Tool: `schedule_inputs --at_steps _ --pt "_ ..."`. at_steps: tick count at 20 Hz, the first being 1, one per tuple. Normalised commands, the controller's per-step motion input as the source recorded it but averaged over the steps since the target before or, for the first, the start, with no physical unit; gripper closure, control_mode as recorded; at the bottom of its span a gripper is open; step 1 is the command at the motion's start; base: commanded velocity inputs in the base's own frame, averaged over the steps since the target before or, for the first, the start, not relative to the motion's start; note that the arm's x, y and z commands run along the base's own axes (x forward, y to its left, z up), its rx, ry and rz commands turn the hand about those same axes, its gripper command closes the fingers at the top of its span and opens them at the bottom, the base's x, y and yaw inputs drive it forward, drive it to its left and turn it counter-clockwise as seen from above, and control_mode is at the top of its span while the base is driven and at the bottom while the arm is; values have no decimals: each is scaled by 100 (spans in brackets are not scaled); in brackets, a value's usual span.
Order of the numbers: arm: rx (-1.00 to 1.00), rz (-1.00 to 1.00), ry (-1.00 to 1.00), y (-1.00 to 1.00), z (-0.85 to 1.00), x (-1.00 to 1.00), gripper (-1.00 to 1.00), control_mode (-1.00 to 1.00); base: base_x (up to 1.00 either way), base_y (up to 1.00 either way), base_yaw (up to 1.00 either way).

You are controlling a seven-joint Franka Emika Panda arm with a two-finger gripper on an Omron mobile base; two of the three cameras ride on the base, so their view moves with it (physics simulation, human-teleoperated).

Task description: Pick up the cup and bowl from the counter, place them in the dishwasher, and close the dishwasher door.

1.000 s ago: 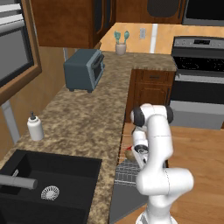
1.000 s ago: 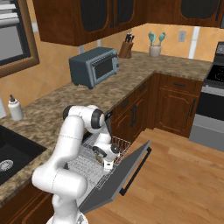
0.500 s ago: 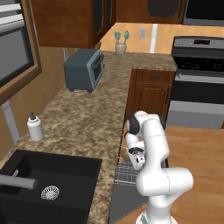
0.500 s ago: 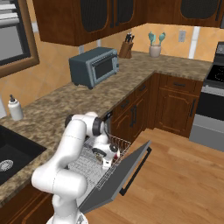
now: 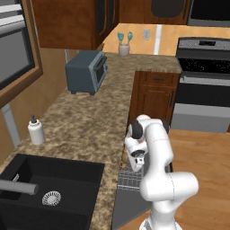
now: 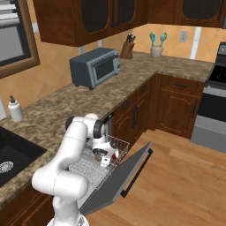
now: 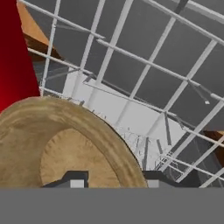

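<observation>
Speckled granite counter [image 5: 90,121], wood floor [image 6: 185,176]; tool [image 7: 113,177] astride bowl [image 7: 65,148], grip unclear.

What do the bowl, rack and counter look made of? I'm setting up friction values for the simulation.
The bowl looks like matte wood or tan ceramic, with faint ringed grain. The rack looks like white coated wire: thin, smooth rods. The counter looks like polished granite, speckled brown.
</observation>
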Motion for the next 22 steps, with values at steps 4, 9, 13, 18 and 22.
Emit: schedule_inputs --at_steps 4,9,13,18,22 --pt "1 -9 0 -55 1 -44 -100 -100 0 0 0" --pt "3 -7 0 -51 61 -46 -100 -100 0 0 0" --pt "11 -1 -2 -56 100 -48 -100 -100 0 0 0" --pt "16 0 0 -69 100 -40 -100 -100 0 0 0" --pt "18 0 0 -93 100 -31 -100 -100 0 0 0"
